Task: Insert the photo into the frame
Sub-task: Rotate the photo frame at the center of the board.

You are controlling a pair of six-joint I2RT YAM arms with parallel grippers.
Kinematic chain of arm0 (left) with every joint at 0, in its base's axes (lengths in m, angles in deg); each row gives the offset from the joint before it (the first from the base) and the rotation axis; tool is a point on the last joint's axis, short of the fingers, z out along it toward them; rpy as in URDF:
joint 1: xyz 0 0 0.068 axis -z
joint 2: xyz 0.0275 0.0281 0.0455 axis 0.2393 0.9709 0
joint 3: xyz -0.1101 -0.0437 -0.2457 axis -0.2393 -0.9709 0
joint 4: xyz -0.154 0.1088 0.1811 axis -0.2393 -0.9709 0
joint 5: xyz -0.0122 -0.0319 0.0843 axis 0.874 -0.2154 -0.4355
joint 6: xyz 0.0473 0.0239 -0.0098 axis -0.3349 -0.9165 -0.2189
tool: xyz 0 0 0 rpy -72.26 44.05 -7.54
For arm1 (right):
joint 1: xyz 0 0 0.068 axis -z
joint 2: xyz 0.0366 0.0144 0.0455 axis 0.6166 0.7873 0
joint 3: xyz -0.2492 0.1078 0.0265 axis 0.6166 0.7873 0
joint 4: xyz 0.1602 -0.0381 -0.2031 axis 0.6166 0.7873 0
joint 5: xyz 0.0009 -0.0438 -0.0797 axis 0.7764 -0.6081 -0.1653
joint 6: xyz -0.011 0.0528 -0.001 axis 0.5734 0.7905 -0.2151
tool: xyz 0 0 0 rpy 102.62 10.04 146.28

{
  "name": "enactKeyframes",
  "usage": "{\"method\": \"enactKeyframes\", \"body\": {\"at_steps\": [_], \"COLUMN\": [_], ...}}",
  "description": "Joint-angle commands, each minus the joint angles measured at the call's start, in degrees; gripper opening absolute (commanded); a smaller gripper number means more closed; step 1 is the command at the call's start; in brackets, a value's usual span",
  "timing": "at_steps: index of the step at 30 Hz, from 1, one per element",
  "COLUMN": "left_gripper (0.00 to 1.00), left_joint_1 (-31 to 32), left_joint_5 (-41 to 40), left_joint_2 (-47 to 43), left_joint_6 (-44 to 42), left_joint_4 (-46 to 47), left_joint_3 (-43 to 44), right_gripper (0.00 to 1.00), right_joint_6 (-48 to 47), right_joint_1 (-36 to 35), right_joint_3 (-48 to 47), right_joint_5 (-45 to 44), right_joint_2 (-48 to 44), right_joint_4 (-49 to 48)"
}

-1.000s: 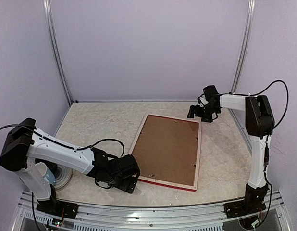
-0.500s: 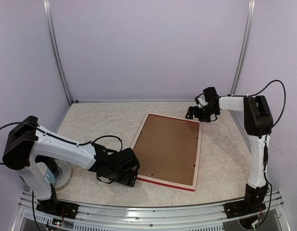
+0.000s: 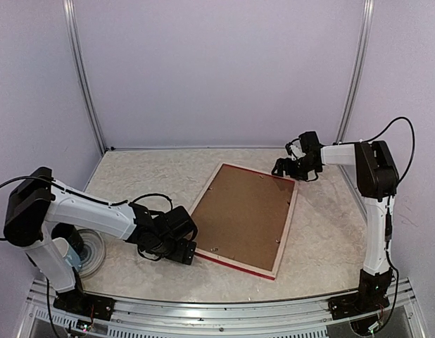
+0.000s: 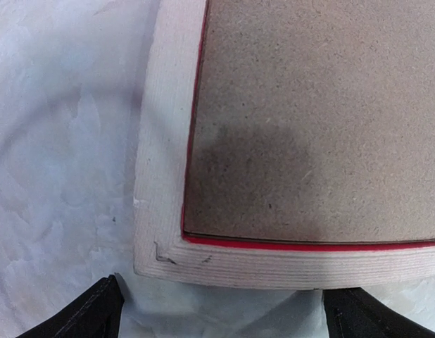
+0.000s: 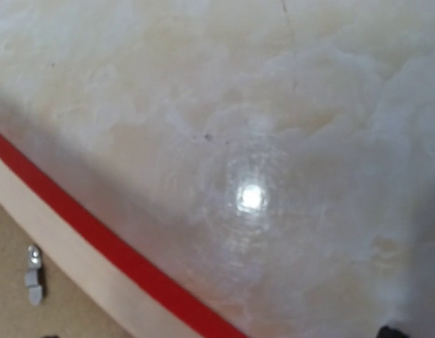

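Left wrist, frame [image 4: 168,211] corner before spread empty left fingers [image 4: 84,317], right fingers [image 3: 282,169] likely spread

bench [image 5: 203,84]: pale, marbled, fills most of view; bright glare spot [image 5: 251,197] near centre.
frame [image 5: 70,246]: lower left, lying flat; red outer strip, pale wood band.
backing board [image 5: 20,317]: brown, carries small metal clip [image 5: 33,274].

Lab test booth: plain lilac walls [image 3: 217,70], aluminium posts [image 3: 84,77], marbled tabletop [image 3: 147,176].
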Motion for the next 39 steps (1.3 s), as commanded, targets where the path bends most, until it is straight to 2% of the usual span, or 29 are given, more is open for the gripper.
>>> {"method": "enactKeyframes", "body": {"at_steps": [1, 16, 22, 28, 39], "left_gripper": [0.99, 0.99, 0.99, 0.99, 0.99], "left_joint_1": [-3.5, -13.6, -15.9, -18.4, -22.1], "left_joint_5": [-0.7, 4.1, 4.6, 5.2, 4.9], "left_joint_2": [0.5, 2.2, 4.4, 5.6, 6.0], "left_joint_6": [-1.5, -4.9, -6.1, -7.2, -8.4], "left_joint_4": [2.9, 9.1, 9.8, 10.0, 8.5], "left_joint_3": [-1.6, -1.1, 0.1, 1.3, 4.4], "right_gripper": [0.97, 0.96, 0.96, 0.95, 0.95], "right_joint_6": [1.0, 4.3, 5.1, 7.3, 9.9], "right_joint_1": [0.4, -1.7, -3.5, -4.7, -7.2], "right_joint_3": [7.3, 24.6, 30.0, 37.7, 46.5], "right_joint_5": [4.3, 3.6, 1.8, 1.3, -3.0], "right_joint_2": [-0.6, -12.0, -14.8, -20.9, -30.8], "right_joint_4": [2.0, -3.2, -4.5, -6.9, -7.1]}}
